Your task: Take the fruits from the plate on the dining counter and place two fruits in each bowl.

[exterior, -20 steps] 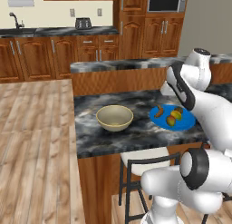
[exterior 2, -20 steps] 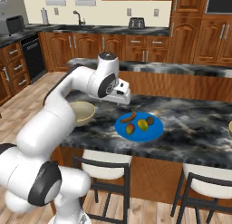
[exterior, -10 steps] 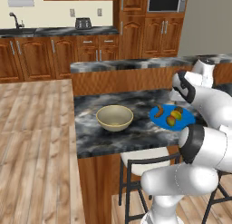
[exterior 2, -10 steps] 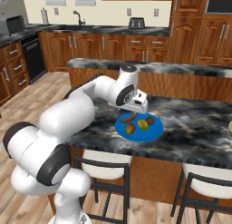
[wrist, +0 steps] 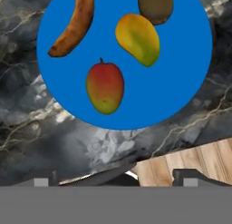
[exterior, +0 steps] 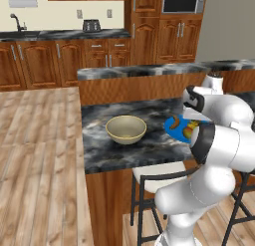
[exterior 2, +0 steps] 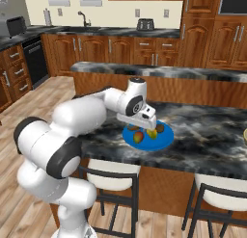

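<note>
The blue plate (wrist: 181, 60) lies on the dining counter (wrist: 36, 128) and holds the fruits. They are a brown banana (wrist: 74, 26), a dark brown ball (wrist: 155, 5), a yellow-green one (wrist: 138, 39) and an orange-green one (wrist: 105, 87). My gripper (wrist: 117, 178) hangs open above the plate's near edge, with nothing between its fingers. In the right base view the gripper (exterior 2: 146, 126) hovers just over the plate (exterior 2: 164, 140). One cream bowl (exterior: 126, 129) stands empty to the left of the plate (exterior: 173, 124). A sliver of the other bowl (exterior 2: 245, 136) shows at the far right.
White-seated stools (exterior 2: 113, 167) stand tucked under the counter's front edge. A raised wooden ledge (exterior: 149, 73) with a stone top runs along the back of the counter. My own arm (exterior: 224, 135) hides the right part of the plate from the left side.
The arm has swung to the right, from beside the left bowl to over the plate. The jaws have stayed wide. Fruits and bowl have not moved.
</note>
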